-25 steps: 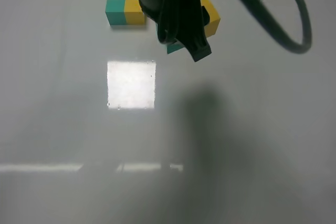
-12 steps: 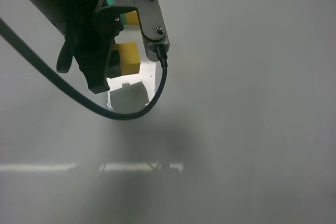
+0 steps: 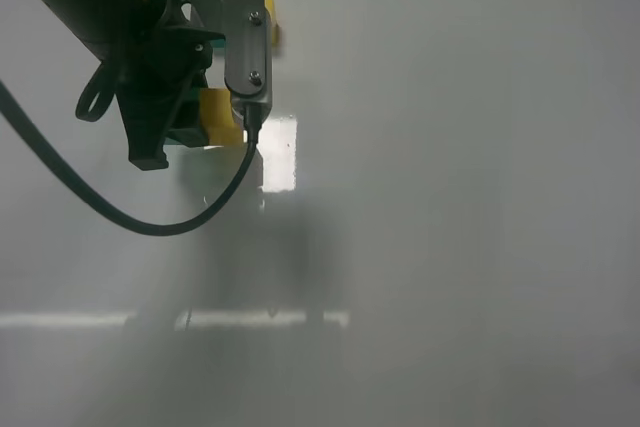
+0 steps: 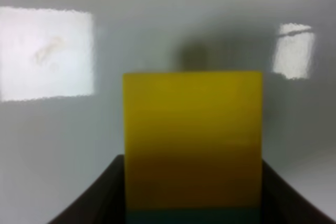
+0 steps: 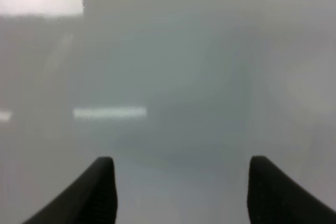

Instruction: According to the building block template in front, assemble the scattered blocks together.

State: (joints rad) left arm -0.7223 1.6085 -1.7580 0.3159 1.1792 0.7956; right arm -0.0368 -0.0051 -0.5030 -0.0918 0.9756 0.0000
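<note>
My left gripper (image 3: 190, 127) is at the upper left of the exterior view, shut on the yellow cube (image 3: 215, 115). A strip of the teal-green cube (image 3: 185, 137) shows right against it. In the left wrist view the yellow cube (image 4: 192, 140) fills the space between the dark fingers (image 4: 102, 195), with a teal edge (image 4: 191, 216) at its near end. The template is almost hidden behind the arm; only a sliver of its yellow end (image 3: 272, 37) shows. My right gripper (image 5: 181, 187) is open and empty over bare table, out of the exterior view.
The grey table (image 3: 450, 197) has a bright glare patch (image 3: 280, 152) just right of the left gripper. The left arm's black cable (image 3: 150, 222) hangs in a loop below it.
The left arm, over the cubes a second ago, is still in the exterior view. It is holding the yellow cube and has shifted left.
</note>
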